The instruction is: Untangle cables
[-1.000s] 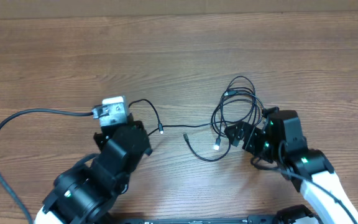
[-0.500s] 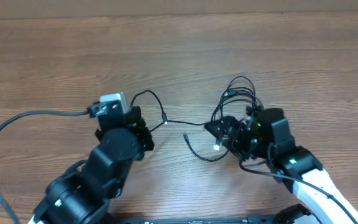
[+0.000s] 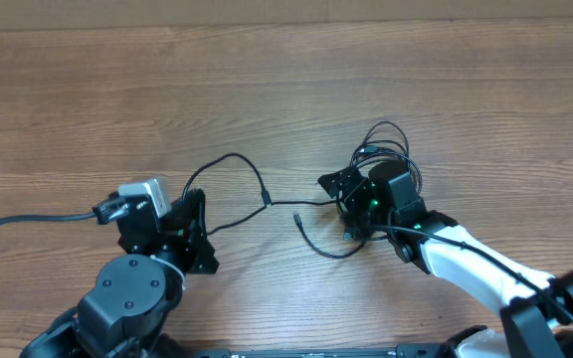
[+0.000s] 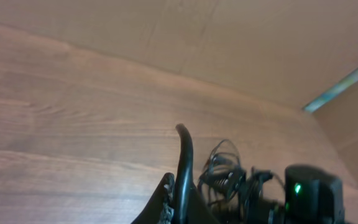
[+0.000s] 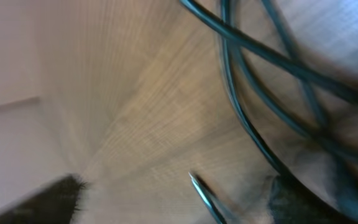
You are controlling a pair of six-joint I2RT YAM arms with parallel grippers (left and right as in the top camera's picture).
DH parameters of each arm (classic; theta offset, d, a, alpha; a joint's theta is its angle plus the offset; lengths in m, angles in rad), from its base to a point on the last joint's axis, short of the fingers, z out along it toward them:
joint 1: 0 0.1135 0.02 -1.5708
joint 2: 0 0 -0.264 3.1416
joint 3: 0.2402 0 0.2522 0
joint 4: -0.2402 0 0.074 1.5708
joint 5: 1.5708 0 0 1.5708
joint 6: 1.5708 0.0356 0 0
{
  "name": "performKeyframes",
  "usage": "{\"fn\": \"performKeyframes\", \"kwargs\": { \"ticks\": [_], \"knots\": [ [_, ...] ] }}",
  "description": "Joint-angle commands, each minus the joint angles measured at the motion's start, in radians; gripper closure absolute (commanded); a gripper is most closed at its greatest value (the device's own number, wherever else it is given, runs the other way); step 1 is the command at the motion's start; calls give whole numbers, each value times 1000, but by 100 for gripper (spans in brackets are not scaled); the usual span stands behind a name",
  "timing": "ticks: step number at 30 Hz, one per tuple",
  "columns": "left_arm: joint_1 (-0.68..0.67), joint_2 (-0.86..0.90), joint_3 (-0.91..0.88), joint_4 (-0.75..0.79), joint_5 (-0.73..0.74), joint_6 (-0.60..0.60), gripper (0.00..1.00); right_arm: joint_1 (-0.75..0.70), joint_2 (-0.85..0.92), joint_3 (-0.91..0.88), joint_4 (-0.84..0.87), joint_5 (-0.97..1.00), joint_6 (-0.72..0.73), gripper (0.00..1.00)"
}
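Step in hand, as I judge it: drawing one cord out of the tangle while the other arm reaches in to grasp the rest.

Drawn-out cord [image 3: 232, 157]: thin, black; arches up from the left gripper [image 3: 189, 214], drops to a small plug, then runs as a fine line toward the tangle at the right.

Coiled bundle [image 3: 386, 149]: several overlapping loops on the wooden table [image 3: 267, 60], right of centre; a free end [image 3: 299, 219] lies just in front of it, apart from both grippers.

Left gripper: clenched on the drawn-out cord, to judge by the wrist view, where the cord rises from between the fingers; arm folded low at the near left, fingers aimed toward the bundle; its thick supply cable [image 3: 38, 221] trails off to the left.

Right gripper [image 3: 334, 185]: at the bundle's left edge, low over the table; open, though whether beginning to close I cannot tell, its wrist view being blurred; white forearm reaches in from the near right corner, wrist turned leftward.

Handling notes: pull leftward slowly and level, so the plug does not catch a loop; right gripper should pin or lift one strand only, not the whole coil; ease off if the loops tighten or the bundle slides with the pull; keep clear of the free end.
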State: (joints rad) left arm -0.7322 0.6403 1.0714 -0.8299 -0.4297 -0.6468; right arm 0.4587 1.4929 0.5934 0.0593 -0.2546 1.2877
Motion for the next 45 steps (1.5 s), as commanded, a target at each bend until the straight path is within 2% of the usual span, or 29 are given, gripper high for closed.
{"fn": "performKeyframes", "kwargs": {
  "ticks": [1, 2, 3, 8, 14, 17, 23, 26, 29, 32, 36, 42, 45],
  "knots": [
    [5, -11, 24, -47, 3, 23, 96, -3, 14, 2, 51, 30, 9, 59],
    [6, -10, 24, -66, -2, 23, 96, -3, 11, 3, 71, 12, -20, 82],
    [5, -10, 24, -83, -11, 23, 96, -3, 9, 3, 90, -8, -49, 96],
    [6, -10, 24, -158, -53, 15, 96, -3, -48, 32, 119, -130, -135, 96],
    [6, -9, 24, -165, -53, 11, 96, 0, -239, 64, 89, -224, -302, 96],
    [5, -9, 23, -166, -53, -13, 96, 0, -370, 64, -64, -121, -381, 96],
    [6, -5, 10, -161, -53, -61, 96, 0, -582, 64, -510, 412, -401, 96],
    [5, 0, -1, -161, -52, -106, 96, 0, -595, 63, -645, 570, -399, 96],
    [5, 13, -5, -165, -47, -149, 96, -2, -558, 63, -777, 605, -391, 96],
    [5, 29, -5, -168, -40, -151, 96, -2, -505, 63, -886, 592, -301, 96],
    [5, 56, -5, -169, -40, -151, 96, -2, -490, 72, -949, 555, -288, 96],
    [5, 106, -5, -169, -40, -151, 96, -2, -603, 233, -1122, 617, -290, 96],
    [5, 136, -5, -168, -40, -152, 96, -2, -696, 331, -1135, 634, -333, 96]
  ]
}}
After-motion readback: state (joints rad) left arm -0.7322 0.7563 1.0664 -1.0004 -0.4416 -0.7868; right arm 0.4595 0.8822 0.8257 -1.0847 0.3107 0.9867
